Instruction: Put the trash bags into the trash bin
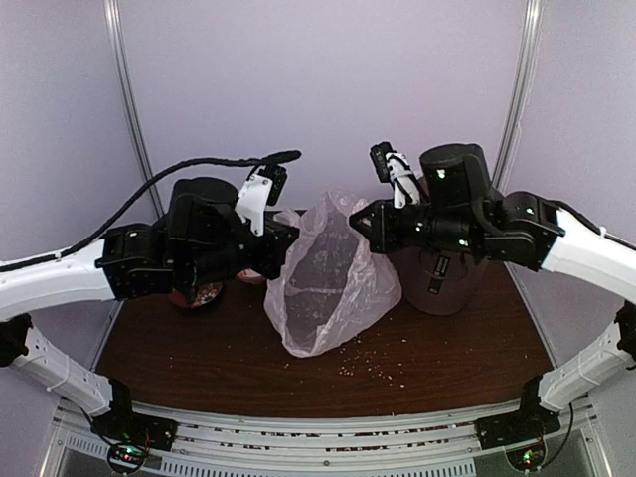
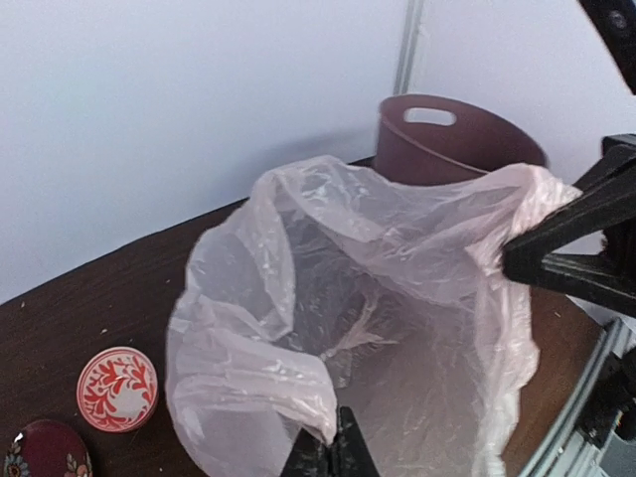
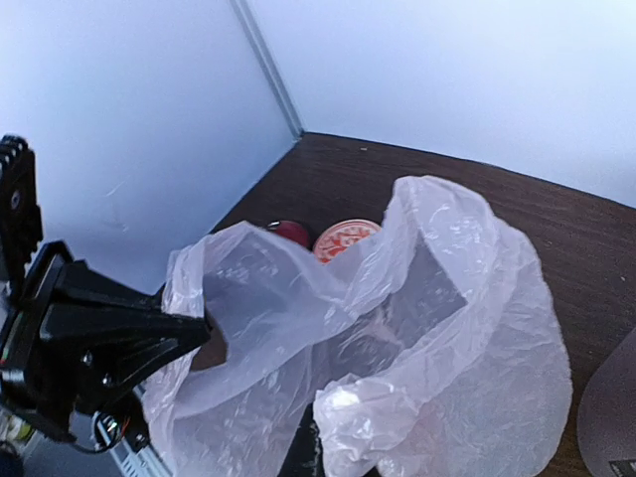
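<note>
The trash bag (image 1: 333, 273) is thin plastic film, translucent pale pink, full of wrinkles, with small shiny highlights on the folds. The trash bin (image 2: 452, 147) is smooth mauve-brown plastic with a matt finish (its rim looks hard and even). The table (image 1: 199, 353) has a dark brown, wood-like surface, rather matt. The round red-and-white dish (image 2: 117, 388) looks glossy.

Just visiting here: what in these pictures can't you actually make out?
Bin: top view, the right arm covers its rim.
Black label on it: top view, too small to read.
Red bowl: top view, mostly hidden under the left arm.
Right end effector: right wrist view, fingertips buried in the bag and cut by the bottom edge.
</note>
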Controlling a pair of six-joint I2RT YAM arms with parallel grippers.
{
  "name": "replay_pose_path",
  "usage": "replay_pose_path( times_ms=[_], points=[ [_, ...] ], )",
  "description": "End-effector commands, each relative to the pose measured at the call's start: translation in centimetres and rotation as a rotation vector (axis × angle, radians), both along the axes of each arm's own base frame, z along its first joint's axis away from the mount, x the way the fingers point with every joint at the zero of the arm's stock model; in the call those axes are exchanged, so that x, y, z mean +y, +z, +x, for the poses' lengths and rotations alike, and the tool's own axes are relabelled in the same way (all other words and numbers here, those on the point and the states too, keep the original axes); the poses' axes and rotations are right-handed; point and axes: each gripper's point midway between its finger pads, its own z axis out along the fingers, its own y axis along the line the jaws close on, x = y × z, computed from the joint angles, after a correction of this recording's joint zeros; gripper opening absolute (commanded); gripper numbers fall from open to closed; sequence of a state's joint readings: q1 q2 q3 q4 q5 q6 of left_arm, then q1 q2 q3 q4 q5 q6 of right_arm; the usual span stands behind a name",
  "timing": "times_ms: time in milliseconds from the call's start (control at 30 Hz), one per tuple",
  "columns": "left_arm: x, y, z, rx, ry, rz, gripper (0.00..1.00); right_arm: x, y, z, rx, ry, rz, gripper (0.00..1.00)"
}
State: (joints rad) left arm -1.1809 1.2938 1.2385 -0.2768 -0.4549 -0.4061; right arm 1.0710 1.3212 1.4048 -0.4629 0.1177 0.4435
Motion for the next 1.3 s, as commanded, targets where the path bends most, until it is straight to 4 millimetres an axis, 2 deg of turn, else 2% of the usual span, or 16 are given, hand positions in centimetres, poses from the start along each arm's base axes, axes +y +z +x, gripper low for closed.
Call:
replay_pose_path(
  times_ms=[0,100,167,233,400,467,533,600,633,700,800,867,933,1000,1133,1267],
  points=[
    [1.1,-3.4,7.4,0.127,0.139,-0.014,0.0,-1.7,-2.3,8.5,0.048,-0.23,-0.073,0.0],
    [0.9,-1.0,12.1,0.034,0.189,-0.052,0.0,-1.8,-1.3,13.6,0.009,-0.298,-0.103,0.0],
    [0.6,4.2,14.5,-0.078,0.202,-0.089,0.0,-1.1,1.8,15.8,-0.049,-0.301,-0.117,0.0],
    [0.1,10.7,15.4,-0.205,0.188,-0.133,0.0,-0.3,7.4,16.2,-0.147,-0.271,-0.088,0.0],
    [0.3,26.0,11.5,-0.495,0.051,-0.287,0.0,-2.2,21.7,11.3,-0.389,-0.197,0.151,0.0],
    [1.2,29.6,8.5,-0.593,0.02,-0.327,0.0,-3.1,24.4,7.9,-0.466,-0.17,0.193,0.0],
    [2.2,30.7,5.7,-0.654,0.006,-0.322,0.0,-3.4,23.7,5.7,-0.478,-0.151,0.182,0.0],
    [2.2,26.8,5.8,-0.607,0.005,-0.247,0.0,-3.3,19.0,5.4,-0.405,-0.133,0.12,0.0],
    [2.1,22.4,6.6,-0.549,0.024,-0.175,0.0,-3.3,15.5,5.6,-0.354,-0.136,0.07,0.0],
    [1.5,9.3,7.7,-0.368,0.02,0.009,0.0,-3.1,5.3,5.8,-0.206,-0.128,-0.067,0.0],
    [2.5,-6.5,4.8,-0.007,-0.06,0.073,0.0,-3.1,-11.0,2.4,0.09,0.004,-0.269,0.0],
    [3.6,-11.3,1.4,0.214,-0.08,0.003,0.0,-4.4,-17.2,-1.1,0.223,0.044,-0.33,0.0],
    [4.5,-10.5,-1.1,0.241,-0.08,-0.075,0.0,-4.7,-16.5,-4.2,0.239,0.078,-0.259,0.0],
    [5.3,-7.6,-2.3,0.19,-0.069,-0.142,0.0,-4.2,-13.1,-6.1,0.199,0.118,-0.133,0.0],
    [8.3,-3.5,-0.3,0.047,0.072,-0.047,0.0,-5.0,-9.5,-6.1,0.116,0.113,-0.069,0.0],
    [7.5,-0.3,0.5,-0.046,0.041,0.002,0.0,-3.3,-6.7,-5.6,0.07,0.15,-0.07,0.0]
  ],
)
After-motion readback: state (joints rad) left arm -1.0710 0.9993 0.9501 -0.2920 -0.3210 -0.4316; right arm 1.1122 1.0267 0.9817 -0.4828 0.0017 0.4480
